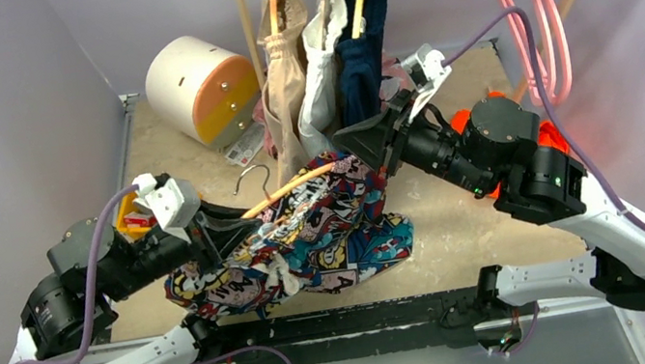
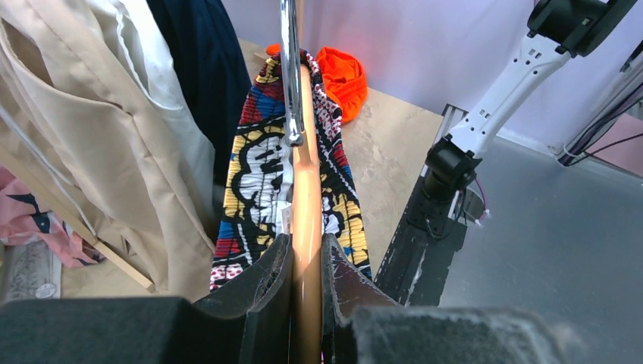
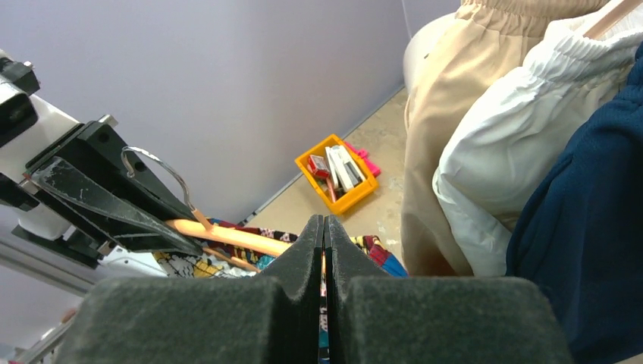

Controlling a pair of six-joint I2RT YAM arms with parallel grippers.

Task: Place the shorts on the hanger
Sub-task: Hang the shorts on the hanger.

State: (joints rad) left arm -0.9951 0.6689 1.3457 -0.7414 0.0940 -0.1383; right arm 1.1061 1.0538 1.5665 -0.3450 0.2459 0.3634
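Observation:
The comic-print shorts [image 1: 326, 230] hang in a bunch over the peach-orange hanger [image 1: 295, 188], low above the table at the front centre. My left gripper [image 1: 210, 234] is shut on the hanger's left arm; in the left wrist view the hanger [image 2: 306, 220] runs between my fingers [image 2: 265, 284], its silver hook [image 2: 290, 68] beyond, with the shorts [image 2: 254, 182] draped on both sides. My right gripper [image 1: 372, 150] is shut on nothing, just over the shorts' upper right edge; in the right wrist view a strip of print fabric [image 3: 324, 318] shows beyond the closed pads, with the hanger [image 3: 235, 237] at the left.
Three wooden hangers with beige [image 1: 282, 71], white [image 1: 318, 56] and navy [image 1: 363, 29] garments hang on the rail at the back. Pink hangers [image 1: 535, 2] hang at the right. An orange garment [image 1: 547, 141] lies behind the right arm. A white-orange drum [image 1: 201, 89] and a yellow bin [image 3: 337, 173] stand at the left.

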